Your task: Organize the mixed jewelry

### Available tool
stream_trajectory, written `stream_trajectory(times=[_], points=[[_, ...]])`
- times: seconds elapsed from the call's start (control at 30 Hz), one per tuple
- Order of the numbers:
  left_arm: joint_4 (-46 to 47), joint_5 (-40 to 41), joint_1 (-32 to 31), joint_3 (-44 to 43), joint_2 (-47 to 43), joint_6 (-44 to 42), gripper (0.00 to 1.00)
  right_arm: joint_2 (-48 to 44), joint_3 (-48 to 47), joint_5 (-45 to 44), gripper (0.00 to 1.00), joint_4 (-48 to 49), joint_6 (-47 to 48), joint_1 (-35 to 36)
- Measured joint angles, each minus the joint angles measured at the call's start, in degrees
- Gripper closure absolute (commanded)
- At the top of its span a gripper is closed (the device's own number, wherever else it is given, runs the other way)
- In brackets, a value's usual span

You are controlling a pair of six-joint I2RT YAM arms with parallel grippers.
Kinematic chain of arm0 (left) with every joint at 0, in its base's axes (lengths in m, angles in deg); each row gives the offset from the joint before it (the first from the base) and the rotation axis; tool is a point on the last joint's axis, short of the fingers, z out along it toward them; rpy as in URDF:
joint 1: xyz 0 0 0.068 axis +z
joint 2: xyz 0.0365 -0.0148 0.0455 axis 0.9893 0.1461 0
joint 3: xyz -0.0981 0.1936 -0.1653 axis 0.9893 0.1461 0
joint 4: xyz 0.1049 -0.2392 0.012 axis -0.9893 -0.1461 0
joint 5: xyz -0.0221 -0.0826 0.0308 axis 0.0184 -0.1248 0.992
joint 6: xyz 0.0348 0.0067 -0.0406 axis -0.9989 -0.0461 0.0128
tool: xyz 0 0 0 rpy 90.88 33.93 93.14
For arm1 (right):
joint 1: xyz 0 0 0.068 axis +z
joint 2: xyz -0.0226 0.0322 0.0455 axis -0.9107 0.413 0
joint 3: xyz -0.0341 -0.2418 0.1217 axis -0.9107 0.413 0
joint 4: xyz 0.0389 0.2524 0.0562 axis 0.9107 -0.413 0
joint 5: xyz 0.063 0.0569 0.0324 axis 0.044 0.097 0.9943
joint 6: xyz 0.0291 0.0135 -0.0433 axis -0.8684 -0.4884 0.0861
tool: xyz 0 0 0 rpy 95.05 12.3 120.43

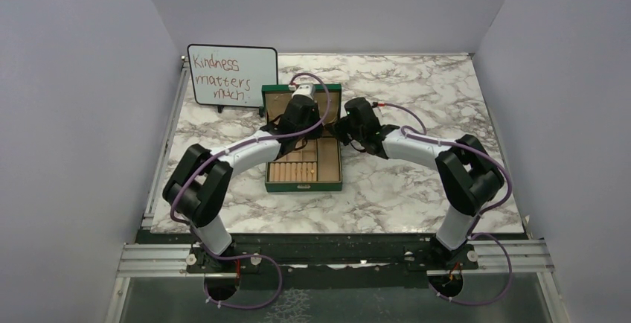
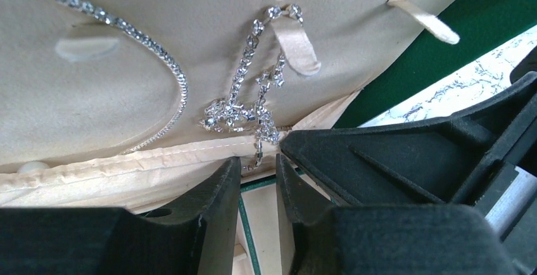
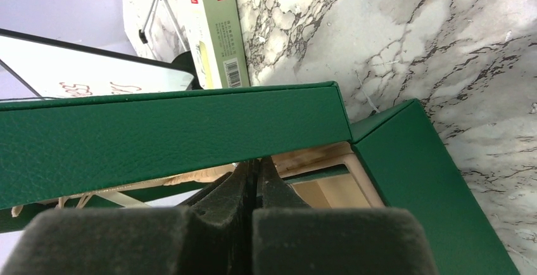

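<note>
In the left wrist view a sparkling silver chain [image 2: 253, 85] hangs from a tan strap [image 2: 296, 50] on the tan lining of the open lid. It bunches at the pocket seam. A thin silver stone-set loop [image 2: 158, 56] lies on the lining to the left. My left gripper [image 2: 258, 161] is open by a narrow gap, with the chain's loose end just above its tips. My right gripper [image 3: 256, 164] is shut, its tips under the lid's edge [image 3: 164, 135]. Its black finger [image 2: 392, 161] ends beside the chain bunch. Gold rings are at the front of the box.
The green box [image 1: 331, 178] with tan compartments lies open mid-table, its lid [image 1: 327, 92] upright at the back. Both grippers [image 1: 301, 94] [image 1: 336, 126] crowd the lid. A whiteboard [image 1: 231, 75] stands back left. A white-and-green carton [image 3: 218, 28] lies behind the lid.
</note>
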Motion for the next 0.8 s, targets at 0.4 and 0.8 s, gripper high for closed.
stream_trajectory(times=[0.4, 0.8], points=[[-0.3, 0.9, 0.0, -2.1, 1.9, -0.2, 1.0, -0.1, 0.2, 0.0, 0.99, 0.0, 0.0, -0.2], [-1.4, 2.0, 0.0, -2.2, -2.4, -0.4, 1.0, -0.5, 0.7, 0.3, 0.99, 0.0, 0.4, -0.2]])
